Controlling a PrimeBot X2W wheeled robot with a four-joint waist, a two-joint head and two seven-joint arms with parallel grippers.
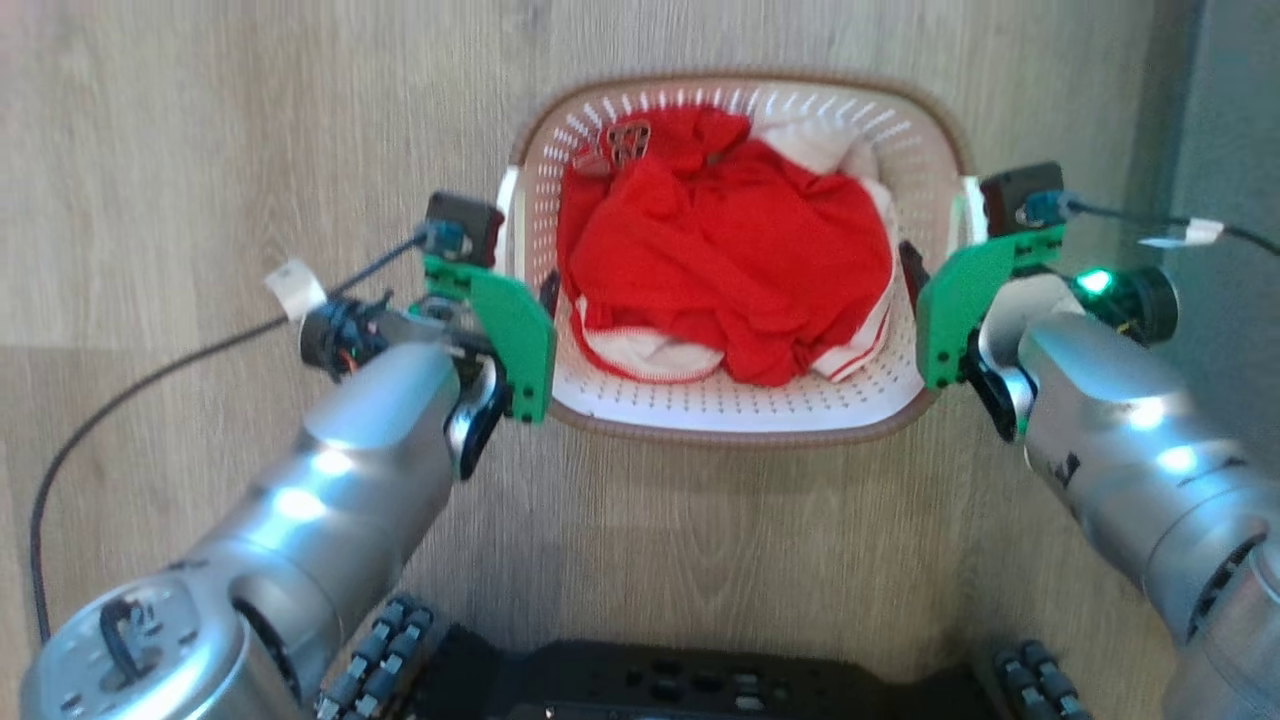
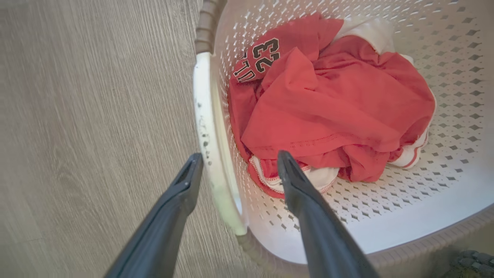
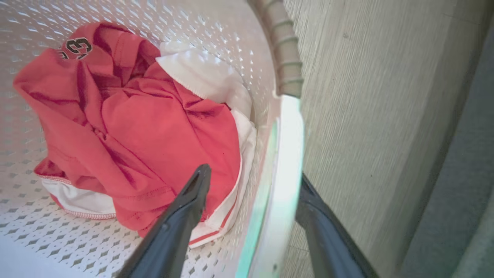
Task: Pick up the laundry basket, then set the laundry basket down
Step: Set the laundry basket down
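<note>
The laundry basket [image 1: 740, 432] is cream-white with perforated walls and a brown rim, and lies between my two arms over the wood floor. Red and white clothes [image 1: 720, 250] fill it. My left gripper [image 2: 240, 155] is open and straddles the basket's white left handle [image 2: 204, 116], one finger outside the wall and one inside. My right gripper [image 3: 253, 174] is open too, astride the white right handle [image 3: 287, 154] in the same way. In the head view the left gripper [image 1: 535, 295] and right gripper [image 1: 925, 275] are mostly hidden under their green plates. I cannot tell whether the basket rests on the floor.
Pale wood floor [image 1: 200, 150] surrounds the basket. A grey wall or panel [image 1: 1230, 120] stands close to the right arm. My dark wheeled base [image 1: 700, 685] lies just below the basket in the head view. Black cables [image 1: 150, 380] trail from both wrists.
</note>
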